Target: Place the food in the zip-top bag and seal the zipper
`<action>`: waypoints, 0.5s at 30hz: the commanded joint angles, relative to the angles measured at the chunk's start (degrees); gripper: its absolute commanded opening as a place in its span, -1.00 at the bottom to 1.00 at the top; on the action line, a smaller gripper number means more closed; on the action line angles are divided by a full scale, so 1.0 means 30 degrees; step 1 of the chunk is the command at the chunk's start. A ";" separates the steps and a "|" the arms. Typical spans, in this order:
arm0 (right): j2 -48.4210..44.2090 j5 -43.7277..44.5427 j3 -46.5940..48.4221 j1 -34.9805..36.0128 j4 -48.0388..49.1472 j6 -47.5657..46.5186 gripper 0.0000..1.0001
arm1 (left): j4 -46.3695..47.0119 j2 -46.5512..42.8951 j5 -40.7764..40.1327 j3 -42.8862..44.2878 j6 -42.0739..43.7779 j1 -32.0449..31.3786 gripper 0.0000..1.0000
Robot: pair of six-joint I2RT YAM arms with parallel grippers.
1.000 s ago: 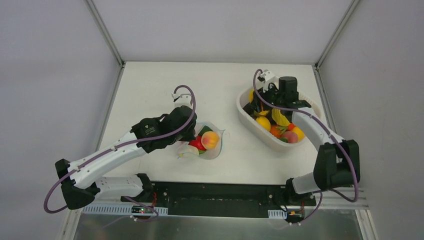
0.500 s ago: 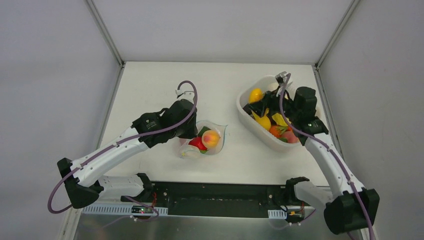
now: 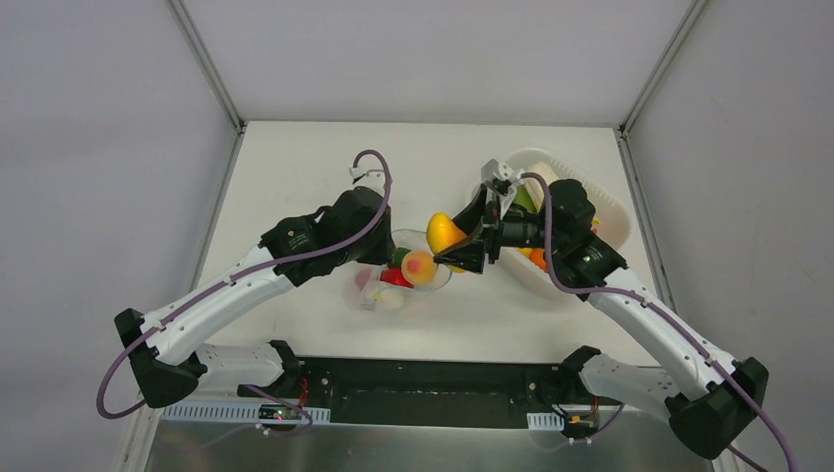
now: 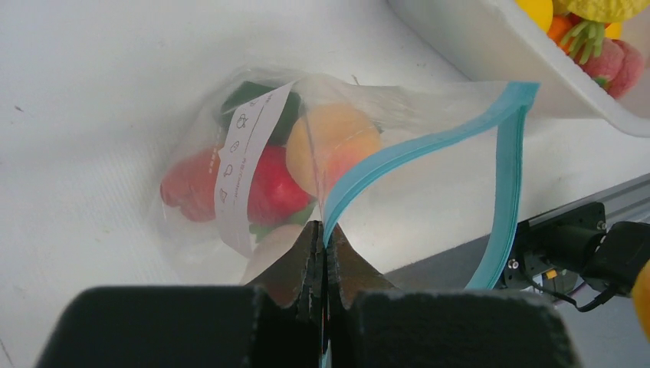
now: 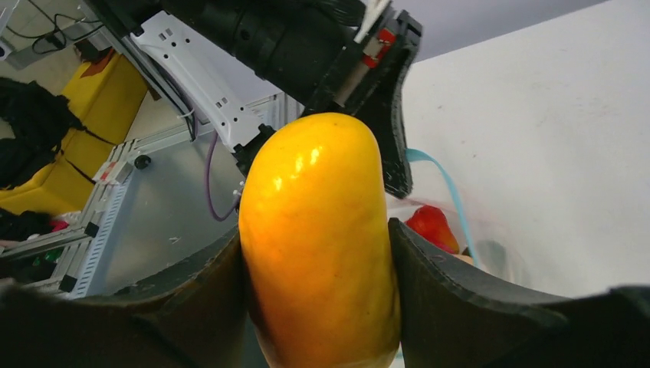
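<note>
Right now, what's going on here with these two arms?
The left arm's fingers are shut on the teal zipper edge of the zip-top bag, holding its mouth open. Some food already lies inside. The right arm's fingers grip a yellow-orange fruit between the white tub and the bag's mouth.

Left pincer [image 4: 323, 234] pinched tight; right pincer [image 5: 316, 238] gripping, half-spread; arms angled inward.
</note>
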 commanded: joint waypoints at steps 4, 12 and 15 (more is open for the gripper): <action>0.1561 0.0016 0.1388 0.1475 0.0127 -0.2928 -0.32 | 0.3297 -0.0079 0.1246 0.0124 -0.0422 0.0205 -1.00; 0.3274 0.1628 0.0841 0.1539 -0.0062 -0.5210 -0.17 | 0.3829 0.0342 0.1612 0.0177 -0.0962 0.0215 -1.00; 0.3327 0.0768 0.1344 0.1533 -0.1473 -0.6116 0.11 | 0.3764 0.0232 0.1216 0.0203 -0.1056 0.0212 -1.00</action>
